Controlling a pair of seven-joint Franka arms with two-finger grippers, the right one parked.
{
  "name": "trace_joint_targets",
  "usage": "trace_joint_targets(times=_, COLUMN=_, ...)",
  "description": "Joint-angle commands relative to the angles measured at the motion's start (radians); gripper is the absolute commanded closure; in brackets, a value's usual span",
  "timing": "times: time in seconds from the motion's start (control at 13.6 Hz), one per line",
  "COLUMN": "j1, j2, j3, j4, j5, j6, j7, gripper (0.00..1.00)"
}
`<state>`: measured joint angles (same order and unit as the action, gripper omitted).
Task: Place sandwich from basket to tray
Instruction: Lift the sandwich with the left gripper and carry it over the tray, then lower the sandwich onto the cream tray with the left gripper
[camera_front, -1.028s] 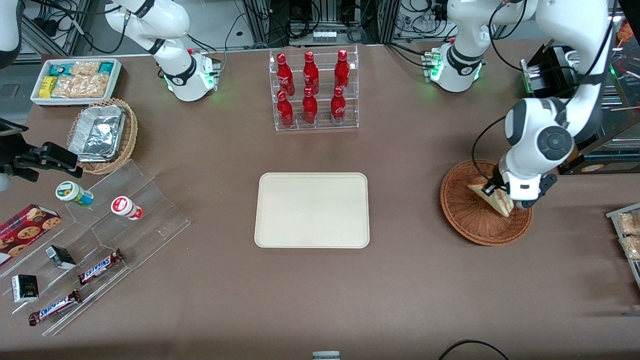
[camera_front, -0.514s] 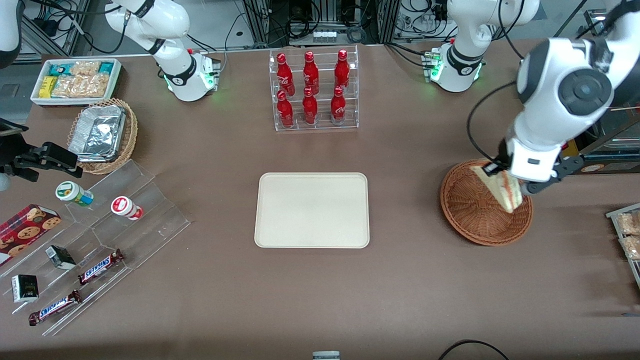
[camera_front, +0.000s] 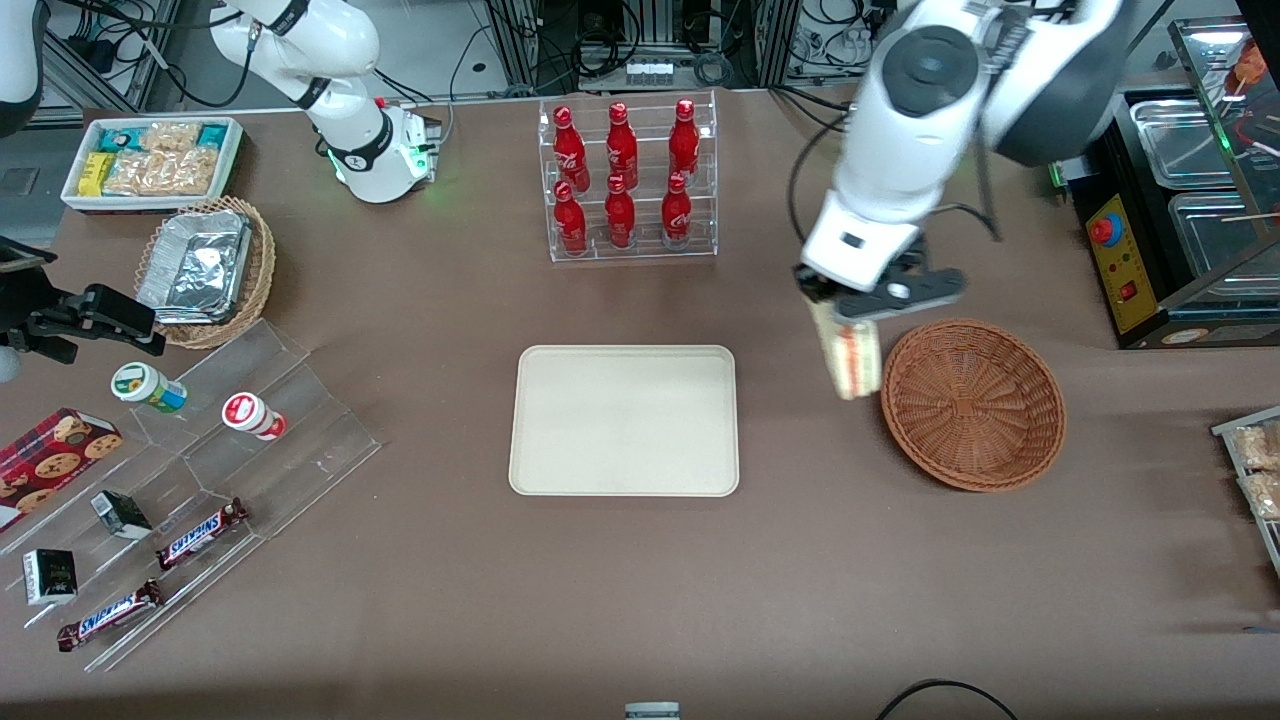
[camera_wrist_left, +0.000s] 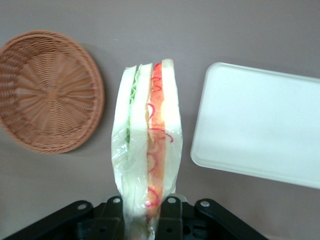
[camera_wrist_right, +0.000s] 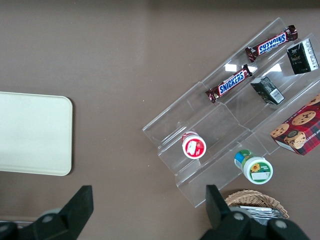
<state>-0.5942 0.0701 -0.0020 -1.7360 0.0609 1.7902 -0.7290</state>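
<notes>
My left gripper (camera_front: 845, 312) is shut on the sandwich (camera_front: 850, 360), a clear-wrapped wedge of pale bread with red and green filling. It hangs in the air above the table between the reddish-brown wicker basket (camera_front: 972, 403) and the cream tray (camera_front: 624, 420). In the left wrist view the sandwich (camera_wrist_left: 148, 150) is pinched at its wrapped end between the black fingers (camera_wrist_left: 170, 220), with the basket (camera_wrist_left: 47, 90) at one side and the tray (camera_wrist_left: 260, 125) at the other. The basket holds nothing. The tray is bare.
A clear rack of red cola bottles (camera_front: 625, 180) stands farther from the camera than the tray. Toward the parked arm's end lie a tan basket with foil containers (camera_front: 205, 270), a white snack bin (camera_front: 150, 160) and a clear stepped stand (camera_front: 200, 500) with snacks.
My gripper has lifted the sandwich out of the basket and carried it sideways toward the tray. The basket is now empty.
</notes>
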Motion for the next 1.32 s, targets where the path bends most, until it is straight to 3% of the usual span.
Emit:
trace_joint_targets(times=0.0, j1=-0.091, j2=0.083, j3=0.019, j4=0.035, j5=-0.006, j6=0.070, j7=0.037, gripper=1.00)
trace_joint_targets(times=0.22, j1=-0.133, j2=0.216, j3=0.019, j4=0.042, j5=-0.012, j6=0.205, j7=0.011, gripper=1.00)
trace_joint_targets(times=0.37, j1=-0.194, j2=0.293, j3=0.022, j4=0.049, j5=0.020, j6=0.274, j7=-0.033, gripper=1.00)
trace_joint_targets(times=0.59, j1=-0.203, j2=0.393, j3=0.024, j4=0.049, j5=0.068, j6=0.372, j7=-0.041, gripper=1.00)
trace_joint_targets(times=1.03, j1=-0.226, j2=0.508, j3=0.025, j4=0.049, j5=0.074, j6=0.520, j7=-0.055, gripper=0.98)
trace_joint_targets(times=1.25, j1=-0.226, j2=0.539, j3=0.024, j4=0.049, j5=0.125, j6=0.553, j7=-0.064, gripper=0.98)
